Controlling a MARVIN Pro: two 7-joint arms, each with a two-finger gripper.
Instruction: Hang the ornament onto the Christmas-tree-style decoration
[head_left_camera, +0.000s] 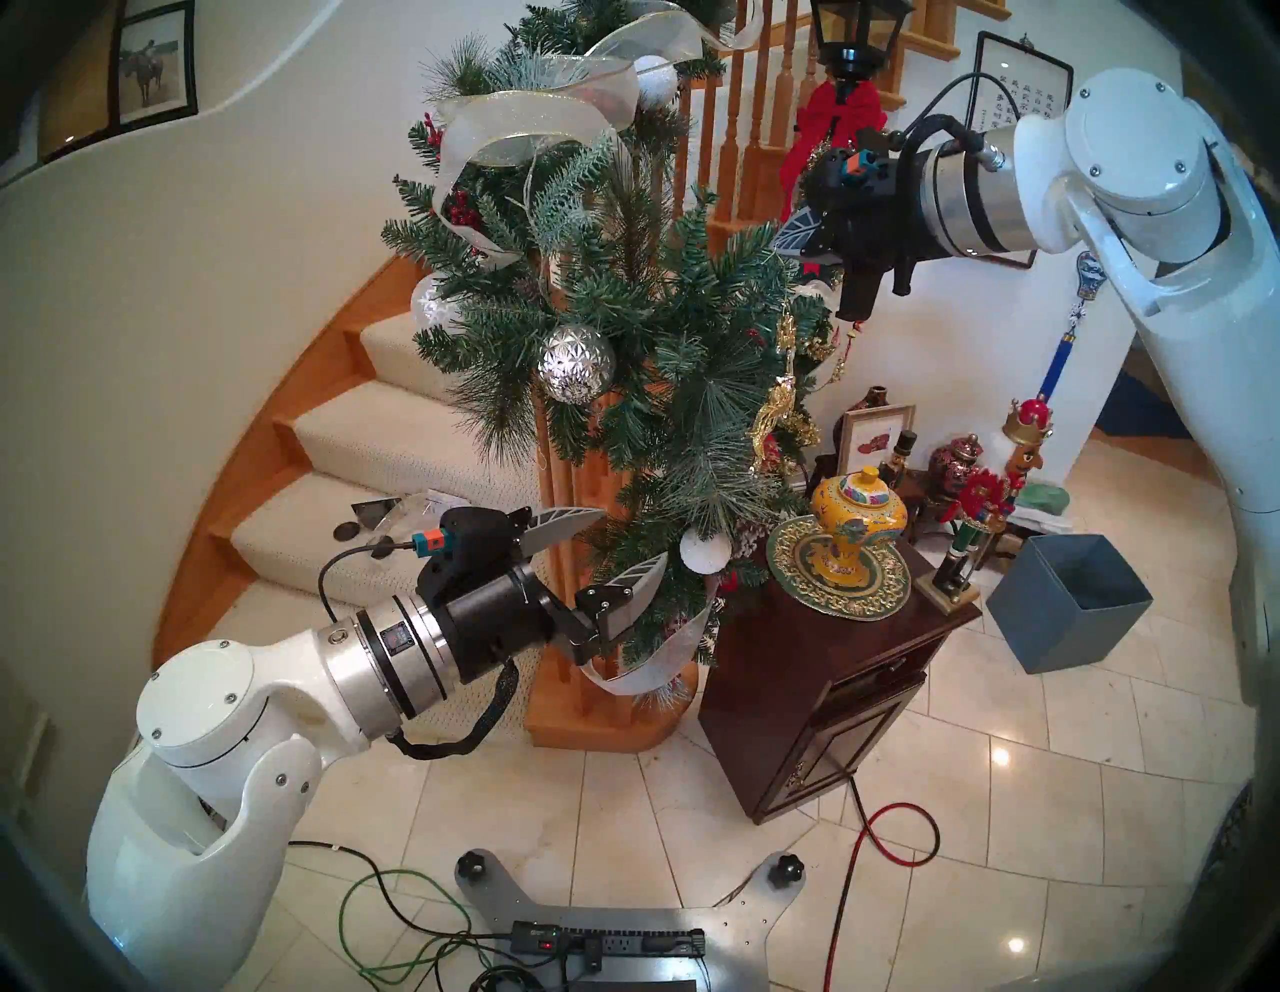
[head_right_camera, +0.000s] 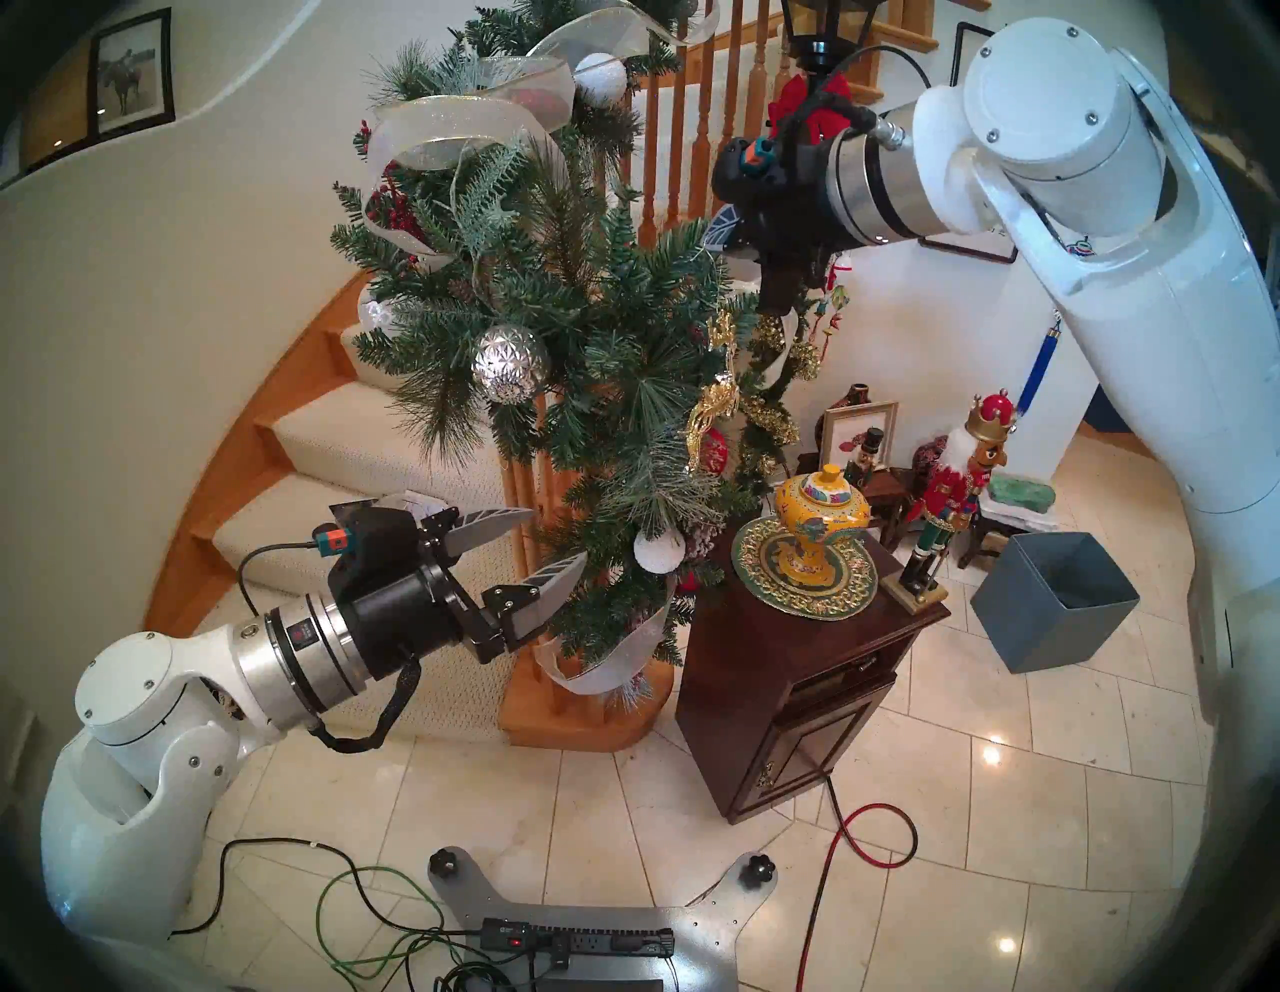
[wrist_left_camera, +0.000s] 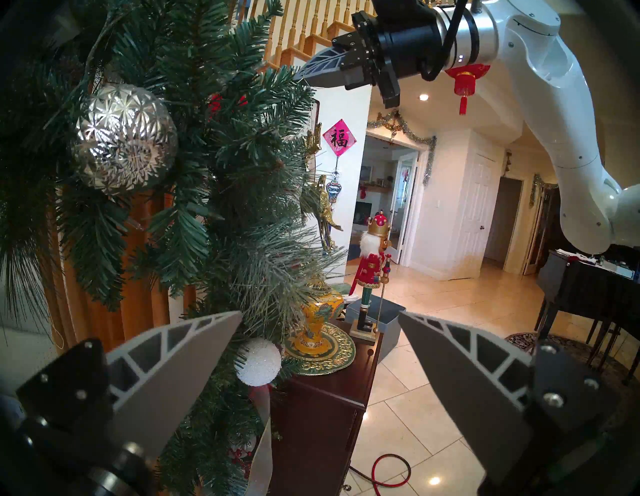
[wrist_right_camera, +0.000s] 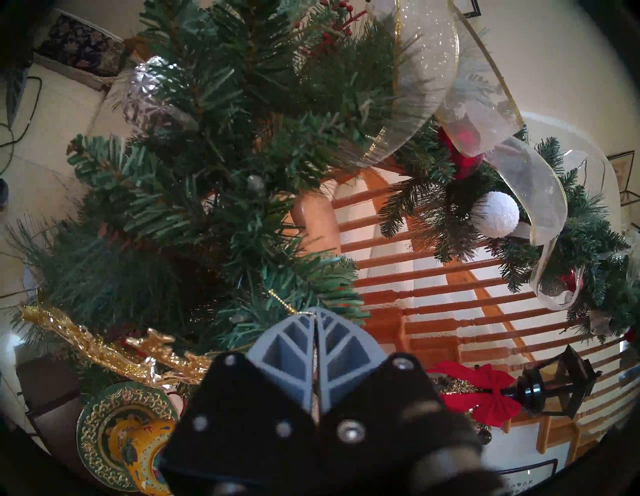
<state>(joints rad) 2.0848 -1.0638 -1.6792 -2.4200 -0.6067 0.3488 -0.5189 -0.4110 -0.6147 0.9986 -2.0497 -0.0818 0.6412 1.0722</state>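
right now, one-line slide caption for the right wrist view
Right gripper shut on the gold thread of the reindeer ornament, held against the pine garland by the stair railing.

Dark wood cabinet (head_left_camera: 817, 665) carries 1 doily (head_left_camera: 796, 561) (green-gold).

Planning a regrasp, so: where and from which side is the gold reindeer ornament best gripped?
Probably by its thread, pinched from the open side away from the garland. The gold reindeer ornament is flat, dangling against needles, so its body offers little; the right gripper pinches the thread this way.
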